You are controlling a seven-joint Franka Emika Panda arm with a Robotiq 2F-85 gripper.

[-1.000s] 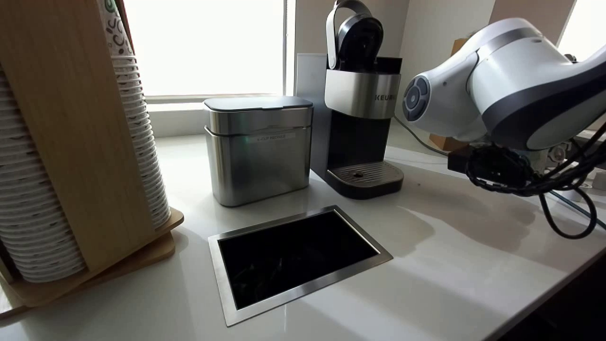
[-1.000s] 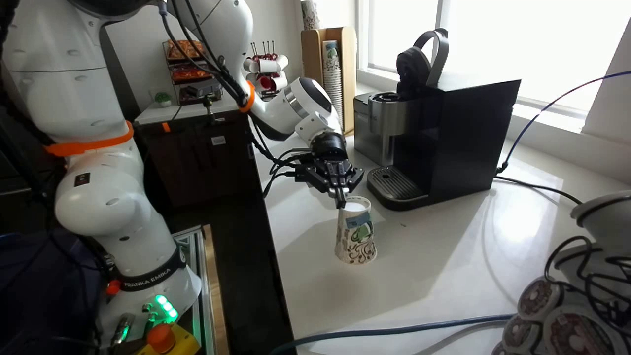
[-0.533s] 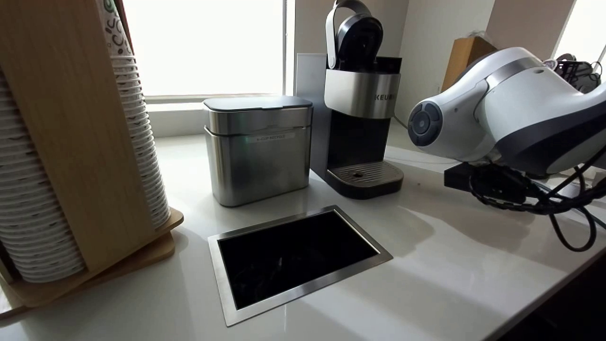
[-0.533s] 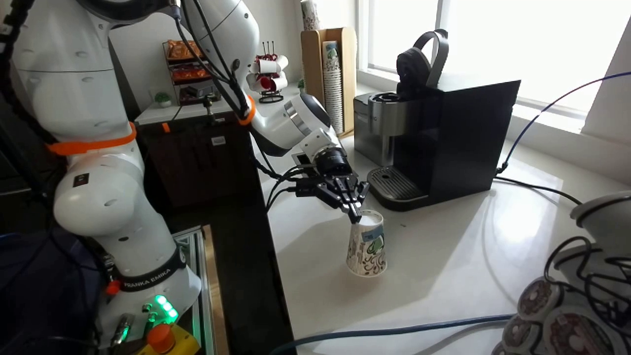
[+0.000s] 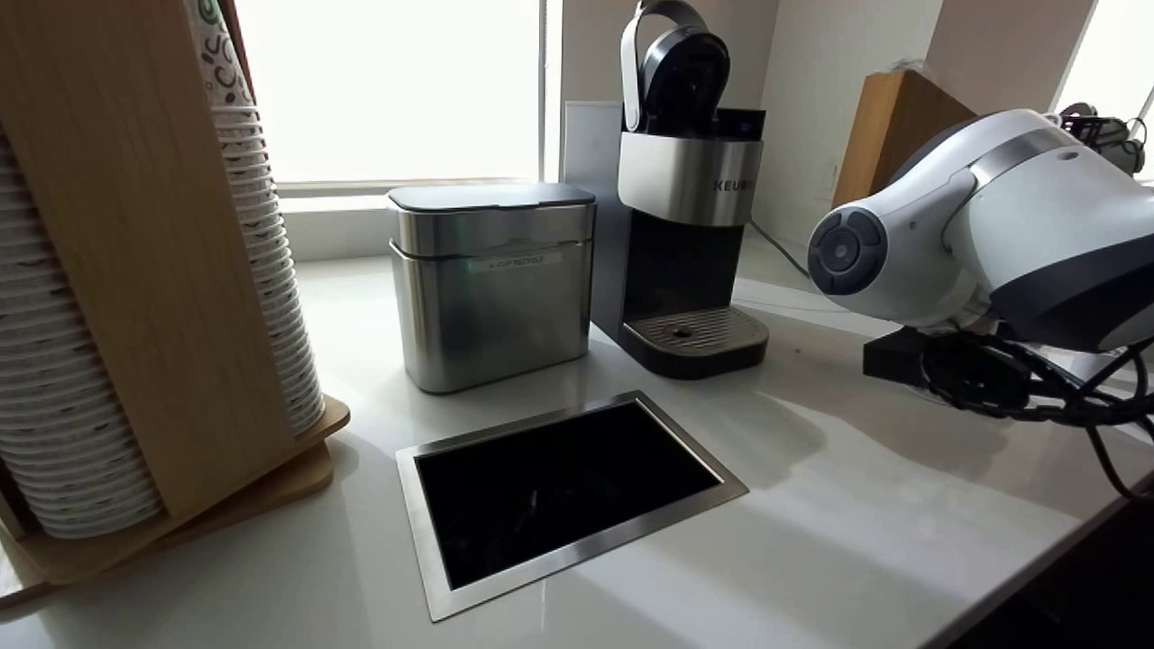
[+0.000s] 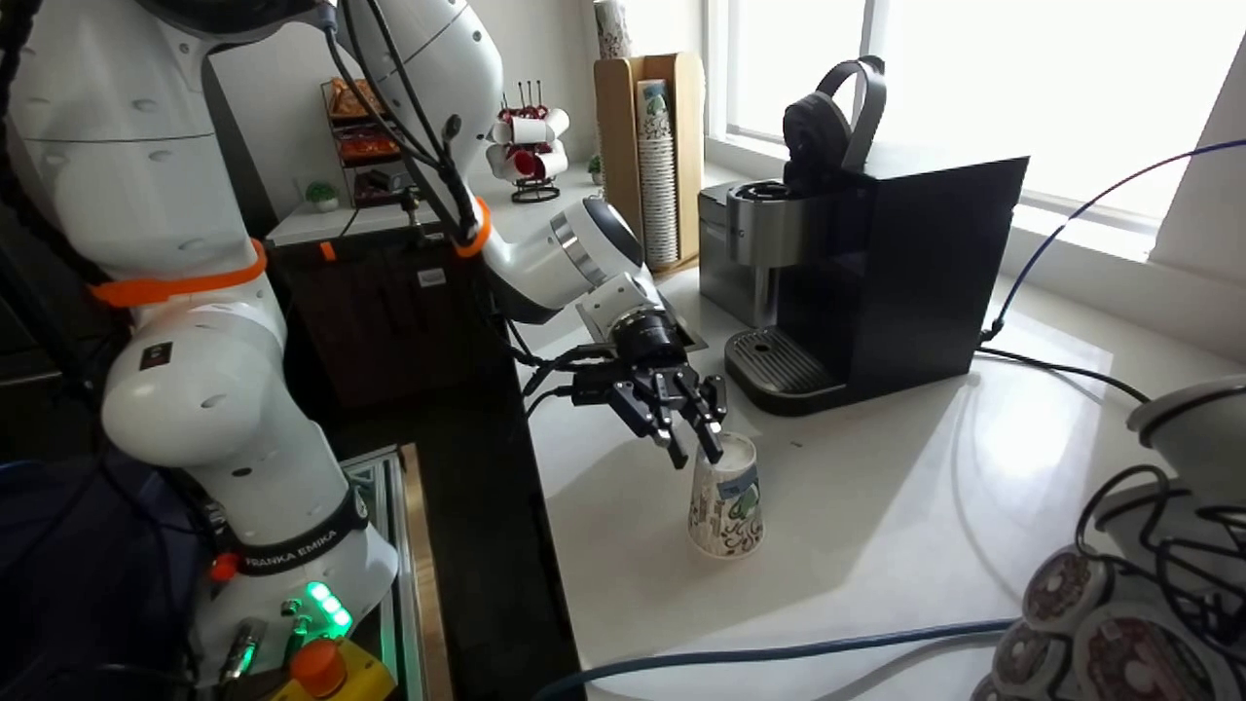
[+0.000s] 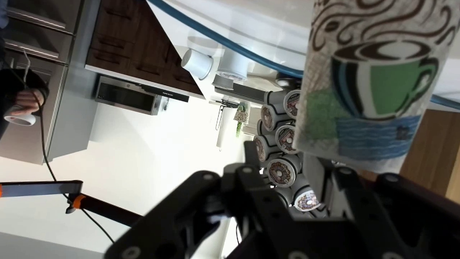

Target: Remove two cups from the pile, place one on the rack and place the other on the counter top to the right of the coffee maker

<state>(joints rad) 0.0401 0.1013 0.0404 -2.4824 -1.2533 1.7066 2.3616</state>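
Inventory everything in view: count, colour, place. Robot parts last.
Glossy flat counter top: one, white, foreground.
Tall capsule coffee maker: one, black and silver, on counter top.
Square metal canister: one, silver, beside coffee maker.
Rectangular steel-framed opening: one, dark, in counter top.
Upright wooden holder: one, tan, near canister.
Nested paper cups: two columns visible, white, in holder.
Patterned paper cup: one, white and brown, upside down near coffee maker.
Thick hose: one, blue, across counter top.
Round printed pods: several, white and brown, in a rack.
Rounded mugs: several, white and red, background.
Jointed robot arm: one, white, beside counter top.
Two-finger gripper: one, black, open, beside cup.
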